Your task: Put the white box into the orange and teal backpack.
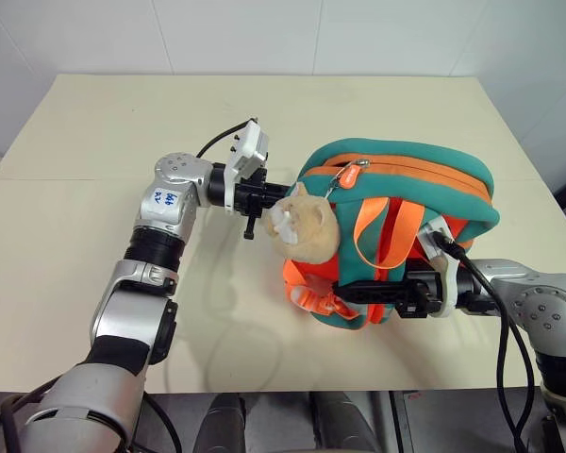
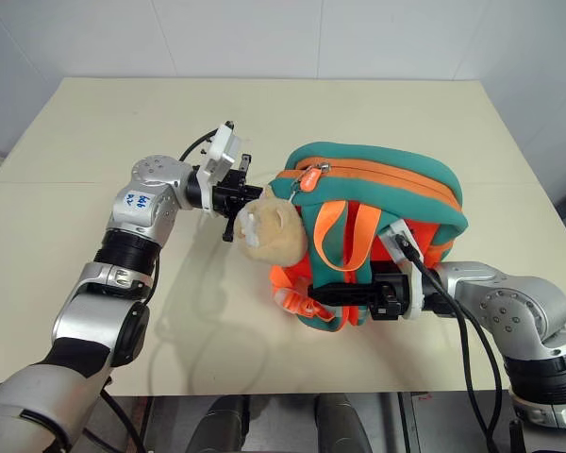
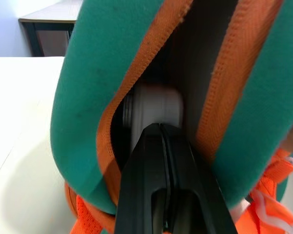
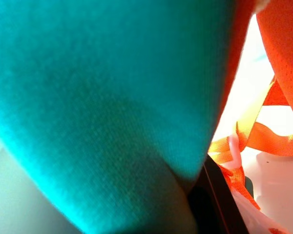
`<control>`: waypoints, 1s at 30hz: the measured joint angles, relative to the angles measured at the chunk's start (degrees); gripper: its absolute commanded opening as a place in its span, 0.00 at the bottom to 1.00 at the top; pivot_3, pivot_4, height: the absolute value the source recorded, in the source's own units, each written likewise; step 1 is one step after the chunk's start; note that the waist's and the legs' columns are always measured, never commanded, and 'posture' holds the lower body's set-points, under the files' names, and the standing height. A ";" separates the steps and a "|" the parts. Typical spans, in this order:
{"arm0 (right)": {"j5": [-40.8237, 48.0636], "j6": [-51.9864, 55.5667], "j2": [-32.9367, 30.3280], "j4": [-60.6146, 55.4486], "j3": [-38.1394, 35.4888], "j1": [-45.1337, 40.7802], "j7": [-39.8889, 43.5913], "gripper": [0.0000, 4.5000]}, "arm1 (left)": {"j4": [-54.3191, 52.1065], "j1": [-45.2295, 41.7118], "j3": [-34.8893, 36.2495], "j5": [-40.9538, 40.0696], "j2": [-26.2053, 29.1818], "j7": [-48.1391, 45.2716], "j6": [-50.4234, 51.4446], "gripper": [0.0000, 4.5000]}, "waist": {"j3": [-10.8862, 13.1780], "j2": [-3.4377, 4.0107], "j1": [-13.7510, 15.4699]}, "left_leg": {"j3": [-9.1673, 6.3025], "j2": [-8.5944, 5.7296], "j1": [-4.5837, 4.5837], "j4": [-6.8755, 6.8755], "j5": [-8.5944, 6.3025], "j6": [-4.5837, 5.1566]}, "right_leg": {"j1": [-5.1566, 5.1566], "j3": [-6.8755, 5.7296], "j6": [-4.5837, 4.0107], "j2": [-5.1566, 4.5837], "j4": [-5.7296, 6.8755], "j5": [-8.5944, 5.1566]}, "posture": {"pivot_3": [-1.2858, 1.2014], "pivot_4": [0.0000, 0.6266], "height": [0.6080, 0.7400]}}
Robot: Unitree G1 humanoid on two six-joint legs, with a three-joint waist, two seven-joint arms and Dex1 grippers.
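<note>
Almost no words are showing here.
A small white sticker (image 1: 166, 198) is sitting on the silver upper part of the left arm (image 1: 170, 203), and it is carrying a few blue handwritten marks that are looking too small and squiggly to read. The same sticker is showing in the right eye view too. Nothing readable is showing on the orange and teal backpack (image 1: 406, 170) or on the table (image 1: 94, 142).

You've got an orange and teal backpack (image 1: 410, 175), tan plush cat (image 1: 307, 225), white box (image 3: 156, 107) inside, black gripper fingers (image 3: 151, 170), cream table (image 1: 94, 189).
</note>
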 measured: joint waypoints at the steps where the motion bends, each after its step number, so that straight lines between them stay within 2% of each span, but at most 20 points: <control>1: 0.00 -0.03 0.03 0.00 0.00 0.04 -0.08 0.00 | 0.01 0.00 0.06 0.05 -0.25 0.55 0.00 0.01 | 0.00 0.00 0.06 | 0.00 0.00 0.00 0.00 0.00 0.00 | 0.00 0.00 0.00 0.00 0.00 0.00 | 0.52 0.24 1.00; 3: 0.00 -0.12 0.12 -0.05 -0.02 0.11 -0.26 0.00 | 0.01 0.00 0.19 0.02 -0.37 1.42 0.12 0.01 | 0.00 0.00 0.17 | -0.01 0.00 -0.01 0.02 0.00 0.00 | 0.00 0.00 0.01 0.00 0.00 0.00 | 0.52 0.24 1.00; 6: 0.02 -0.15 0.25 -0.64 -0.02 0.34 -0.45 0.00 | -1.70 0.27 1.38 -2.40 0.66 0.20 5.20 0.15 | 0.00 0.00 -0.08 | 0.00 0.00 -0.01 -0.01 0.00 0.00 | 0.00 0.00 0.01 0.00 0.01 0.00 | 0.52 0.24 1.00; 13: -0.07 -0.24 0.20 -0.63 -0.07 0.68 -0.11 0.00 | -6.20 0.77 6.16 -5.63 11.33 -0.97 11.54 0.63 | 0.00 0.00 -0.19 | -0.01 0.03 0.04 -0.08 0.00 0.00 | 0.00 0.01 -0.01 0.02 0.00 -0.01 | 0.52 0.24 1.00; 18: -0.58 -0.91 0.25 -0.49 0.01 0.56 0.08 0.00 | -19.65 6.55 9.15 -11.77 14.54 0.32 20.21 0.97 | 0.00 0.00 0.00 | -0.03 0.03 0.03 -0.09 0.00 0.00 | 0.01 0.00 -0.01 0.00 -0.01 -0.01 | 0.52 0.24 1.00; 19: -0.71 -0.96 0.26 -0.45 0.02 0.56 0.12 0.00 | -21.94 7.69 9.28 -12.88 14.77 0.82 21.71 1.00 | 0.00 0.00 0.01 | -0.03 0.03 0.03 -0.08 0.00 -0.01 | 0.01 0.00 -0.01 0.00 0.00 -0.01 | 0.52 0.24 1.00; 24: -1.30 -1.08 0.37 -0.13 0.27 0.50 0.38 0.00 | -34.24 12.94 10.27 -20.36 15.95 3.70 32.37 1.00 | 0.00 0.00 -0.18 | -0.03 0.03 0.05 -0.02 0.00 -0.01 | 0.04 0.01 -0.01 0.00 0.04 -0.01 | 0.52 0.24 1.00; 30: -2.16 -1.24 0.80 0.40 0.96 -0.05 1.07 0.00 | -39.77 14.16 10.50 -25.40 15.15 7.20 36.96 1.00 | 0.00 0.00 -0.21 | -0.02 0.03 0.07 0.01 0.00 -0.01 | 0.07 0.01 -0.01 0.01 0.03 0.00 | 0.52 0.24 1.00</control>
